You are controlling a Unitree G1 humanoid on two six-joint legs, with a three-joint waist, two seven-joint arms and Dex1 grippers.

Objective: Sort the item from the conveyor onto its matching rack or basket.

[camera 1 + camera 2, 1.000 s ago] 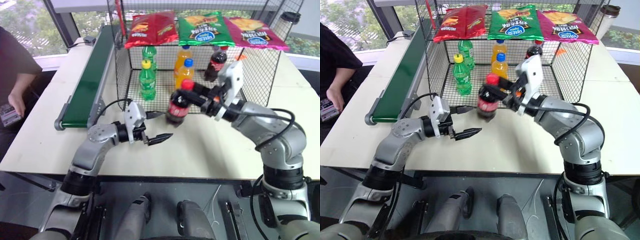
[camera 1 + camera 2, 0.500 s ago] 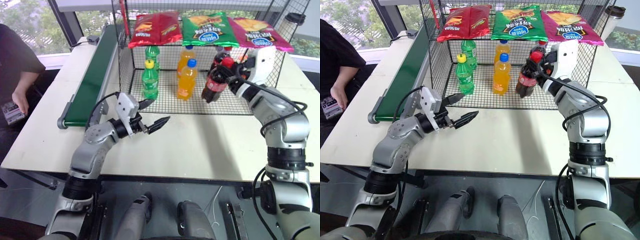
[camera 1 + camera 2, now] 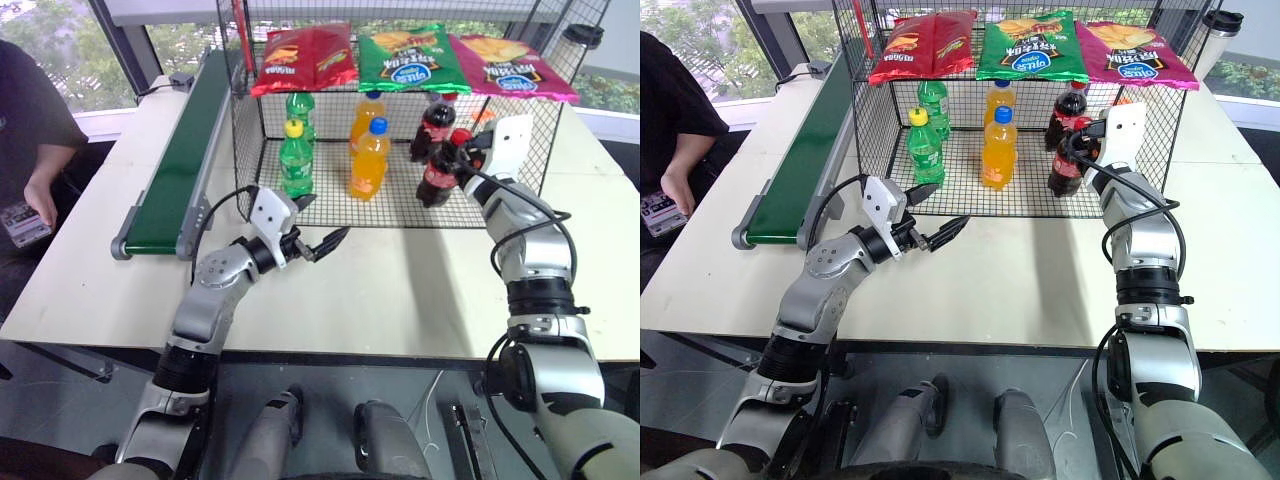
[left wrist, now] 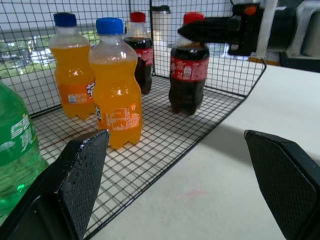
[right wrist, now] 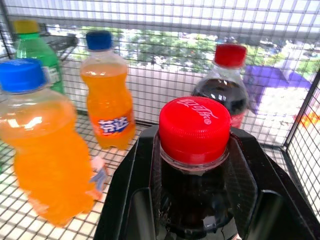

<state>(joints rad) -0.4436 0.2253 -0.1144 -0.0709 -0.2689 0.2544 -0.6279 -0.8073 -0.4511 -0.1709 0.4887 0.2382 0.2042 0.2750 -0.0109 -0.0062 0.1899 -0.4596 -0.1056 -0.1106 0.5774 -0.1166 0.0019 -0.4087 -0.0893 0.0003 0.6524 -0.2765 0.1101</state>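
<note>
At the far left you see a person's hand [image 3: 41, 201] beside the counter [image 3: 400, 290]. Next comes the conveyor [image 3: 185, 150], its dark-green belt running along the left side of the cage [image 3: 545, 130] and bare of items. The left claw [image 3: 318, 243] hovers above the counter, just in front of the cage's open front, with its fingers spread wide and nothing between them.

Inside the cage, two green bottles [image 3: 295, 160] stand on the wire floor at the left, one behind the other. Two orange bottles [image 3: 369, 160] stand in the middle, likewise one behind the other. A second cola bottle [image 3: 433, 127] stands at the back right.

The cola bottle [image 3: 441, 170] stands upright at the front right of the cage floor, just in front of the second cola bottle. The right claw [image 3: 462, 150] is closed around its neck, below the red cap.

On the sloped top shelf, three snack bags [image 3: 400, 58] lie side by side: red, green, pink.
</note>
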